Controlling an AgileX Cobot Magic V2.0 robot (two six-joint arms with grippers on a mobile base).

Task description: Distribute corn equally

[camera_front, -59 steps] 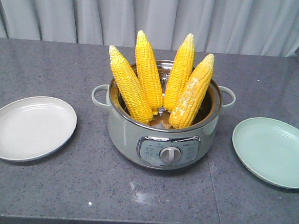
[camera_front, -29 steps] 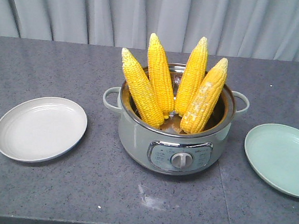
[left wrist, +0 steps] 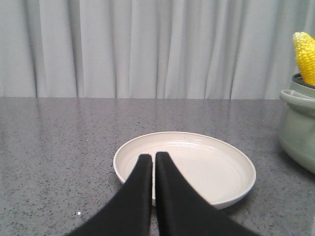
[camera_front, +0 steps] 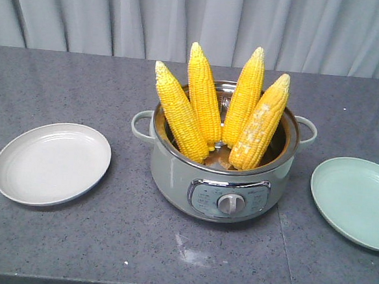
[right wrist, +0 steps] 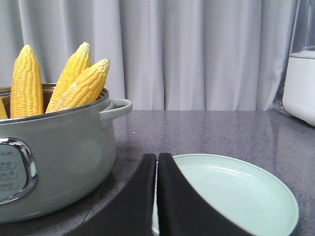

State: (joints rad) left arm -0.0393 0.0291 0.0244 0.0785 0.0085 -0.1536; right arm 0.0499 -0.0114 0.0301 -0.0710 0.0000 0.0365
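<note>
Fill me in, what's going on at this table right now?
Nothing is being handled yet. All four cobs of corn stand tips-up in the pot. The white plate and the green plate, one on either side of it, hold nothing. The left hand is shut, low in front of the white plate; the right hand is shut in front of the green plate.

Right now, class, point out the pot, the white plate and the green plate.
pot (camera_front: 169,174): front view, left part of its front wall.
white plate (camera_front: 51,163): front view, bare middle.
green plate (camera_front: 358,199): front view, bare middle.
</note>
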